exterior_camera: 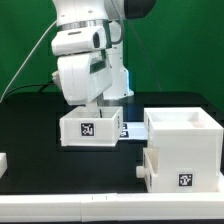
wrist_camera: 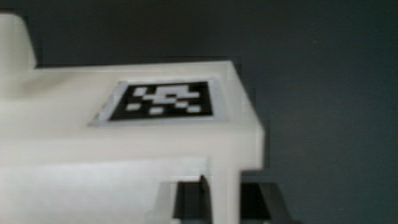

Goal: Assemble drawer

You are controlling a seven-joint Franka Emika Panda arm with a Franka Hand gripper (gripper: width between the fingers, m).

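My gripper (exterior_camera: 90, 108) is shut on the wall of a small white drawer tray (exterior_camera: 88, 128) with a square tag on its front, at the middle of the black table. In the wrist view the tray (wrist_camera: 125, 140) fills the left and lower part of the frame and shows its tag (wrist_camera: 166, 103). My gripper (wrist_camera: 222, 205) has a dark pad on each side of the thin white wall. I cannot tell whether the tray rests on the table or hangs just above it. The large white casing (exterior_camera: 185, 130) stands at the exterior view's right. A second tagged tray (exterior_camera: 178, 175) sits low at its front.
The marker board (exterior_camera: 127, 130) lies flat between the held tray and the casing. A small white part (exterior_camera: 3, 161) shows at the exterior view's left edge. A white strip (exterior_camera: 100, 210) runs along the table's front edge.
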